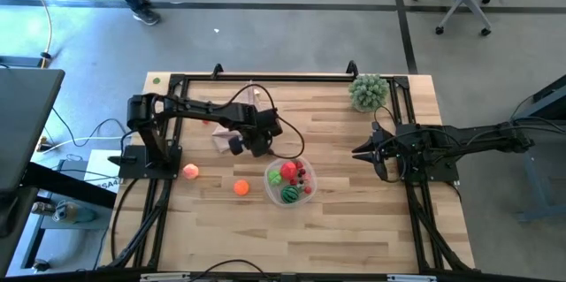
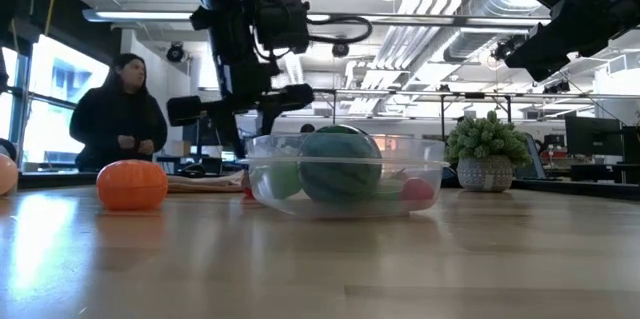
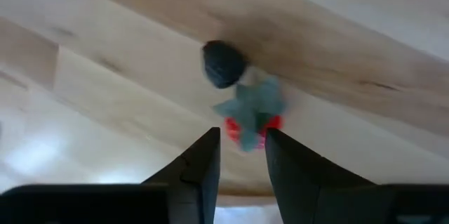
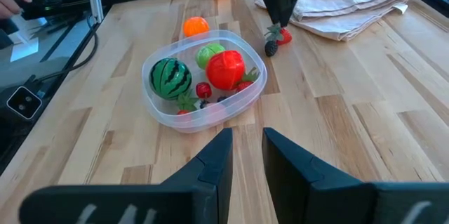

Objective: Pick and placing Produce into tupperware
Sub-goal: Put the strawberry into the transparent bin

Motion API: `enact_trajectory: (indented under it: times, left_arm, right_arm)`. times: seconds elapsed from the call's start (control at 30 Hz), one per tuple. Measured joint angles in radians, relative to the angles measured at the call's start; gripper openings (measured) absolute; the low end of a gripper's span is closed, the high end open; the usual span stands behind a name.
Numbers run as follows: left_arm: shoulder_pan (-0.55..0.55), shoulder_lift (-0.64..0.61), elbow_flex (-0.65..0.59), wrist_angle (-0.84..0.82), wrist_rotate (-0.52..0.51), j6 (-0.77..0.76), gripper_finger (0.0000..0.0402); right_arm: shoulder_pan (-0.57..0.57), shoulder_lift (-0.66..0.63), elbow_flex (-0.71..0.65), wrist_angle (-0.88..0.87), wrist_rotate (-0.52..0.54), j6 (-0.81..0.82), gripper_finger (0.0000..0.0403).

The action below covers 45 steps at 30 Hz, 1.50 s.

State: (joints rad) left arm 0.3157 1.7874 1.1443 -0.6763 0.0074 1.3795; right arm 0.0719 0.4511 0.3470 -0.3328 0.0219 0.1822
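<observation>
Left gripper (image 3: 240, 155) over strawberry (image 3: 251, 120), fingers slightly apart, nothing held. Dark berry (image 3: 224, 63) touching it; closing may knock it away. Tub (image 4: 165, 113) near. Right gripper (image 4: 245, 155) waits, slightly open, empty.

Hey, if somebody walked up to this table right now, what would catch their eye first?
Probably the clear tupperware near the table's middle, holding a striped melon, a red apple and a green one. Just behind it the left gripper hangs fingers-down over a strawberry and a dark berry on the wood. An orange and a pink peach sit loose to the tub's left, and the right gripper waits off at the right.
</observation>
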Motion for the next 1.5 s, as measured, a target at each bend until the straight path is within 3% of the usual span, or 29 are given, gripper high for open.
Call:
enact_trajectory:
  times: [0.23,0.4,0.87,1.5]
  left_arm:
    - [-0.002,0.017,-0.002,-0.003,-0.068,-0.042,0.0115]
    - [-0.002,0.028,-0.002,0.008,-0.048,-0.190,0.0146]
    - [-0.002,0.028,-0.001,0.053,-0.023,-0.257,0.0231]
    - [-0.002,0.082,-0.001,0.078,0.000,-0.368,0.0246]
  right_arm:
    - [0.000,0.000,0.000,-0.001,0.000,0.000,0.0068]
    - [0.000,0.000,0.000,0.000,0.000,0.000,0.0068]
    - [0.000,0.000,0.000,0.000,0.000,0.000,0.0068]
    - [0.000,0.000,0.000,0.000,0.000,0.000,0.0068]
